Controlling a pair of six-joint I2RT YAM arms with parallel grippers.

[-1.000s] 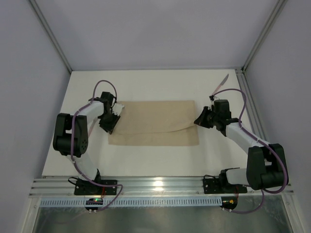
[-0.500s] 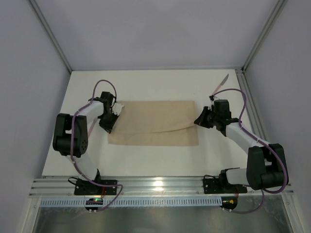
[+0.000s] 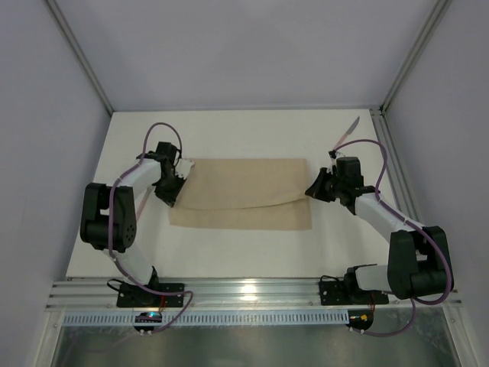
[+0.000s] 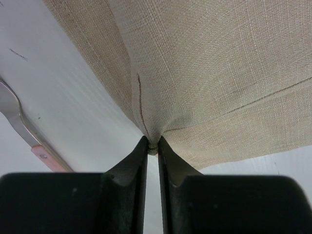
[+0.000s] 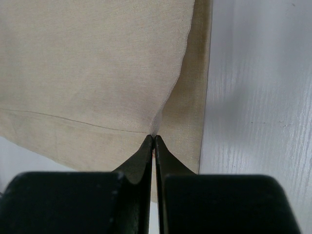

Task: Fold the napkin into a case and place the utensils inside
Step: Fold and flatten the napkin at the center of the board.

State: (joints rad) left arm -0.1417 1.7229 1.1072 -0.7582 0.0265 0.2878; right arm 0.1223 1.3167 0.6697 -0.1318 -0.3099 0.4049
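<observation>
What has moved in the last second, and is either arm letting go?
The left gripper has crept slightly toward the far-left, its arm shifting with it, still pinching the napkin at its left edge. The right gripper stays clamped on the right edge. The napkin's outline and the knife look unchanged.

You have a plain beige napkin, unpatterned and finely woven, on a white table. Your left gripper and right gripper are black. The knife shows a pinkish handle and a grey blade.
</observation>
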